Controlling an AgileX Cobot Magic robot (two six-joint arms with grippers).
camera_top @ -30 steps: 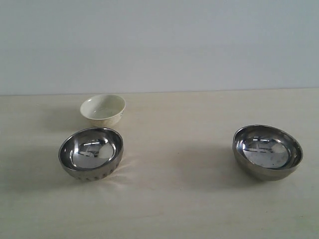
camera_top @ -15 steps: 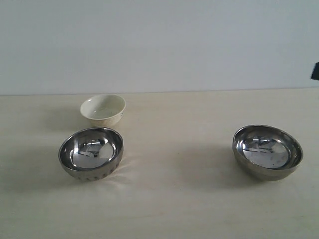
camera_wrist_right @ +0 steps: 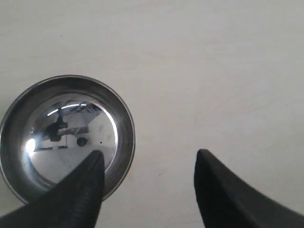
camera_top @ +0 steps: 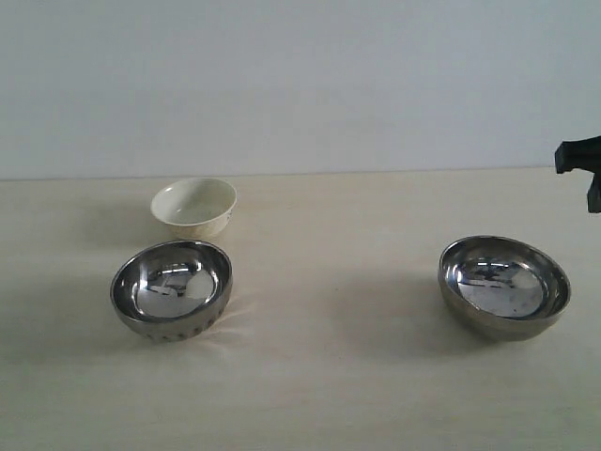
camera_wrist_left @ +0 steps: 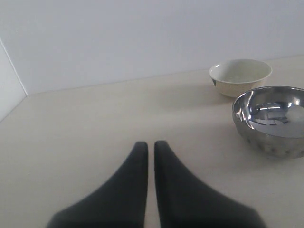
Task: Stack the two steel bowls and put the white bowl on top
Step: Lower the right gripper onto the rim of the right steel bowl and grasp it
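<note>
One steel bowl sits upright at the left of the table, with the white bowl just behind it. The second steel bowl stands alone at the right. My right gripper shows at the right edge of the exterior view, high above the table. In the right wrist view it is open and looks down on that bowl, one finger over the bowl's rim. My left gripper is shut and empty, high over bare table, well apart from the left steel bowl and white bowl.
The beige table runs back to a plain pale wall. A wide stretch of bare tabletop lies between the two steel bowls. A wall corner shows in the left wrist view.
My right gripper has come into the exterior view from the right edge, moving leftward above the table. The three bowls have not moved.
</note>
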